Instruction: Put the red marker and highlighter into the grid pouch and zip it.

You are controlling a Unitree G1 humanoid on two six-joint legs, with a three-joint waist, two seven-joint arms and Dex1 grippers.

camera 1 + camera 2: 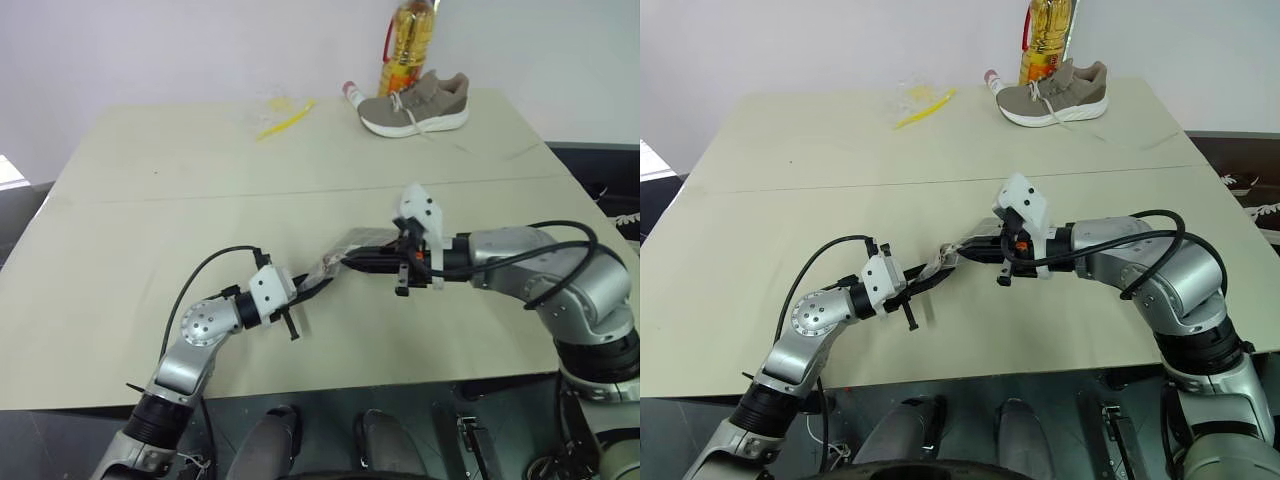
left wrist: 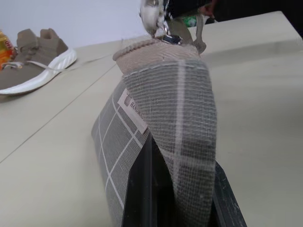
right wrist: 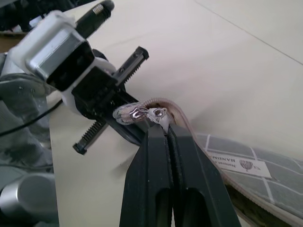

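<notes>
Pouch strung between both arms, zipper end by the right one

The grid pouch (image 1: 965,250) hangs lengthwise over the table; left gripper (image 1: 930,278) is clamped on its end, right gripper (image 3: 163,126) pinched tight on the zipper pull (image 3: 158,113) right beside it.

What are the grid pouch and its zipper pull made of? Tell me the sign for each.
Grid pouch: looks like woven fabric, matte grey; a fine weave texture shows between the white grid lines, and it folds softly. Zipper pull: probably metal, since it is small, silvery and glinting, though plated plastic can't be ruled out.
</notes>
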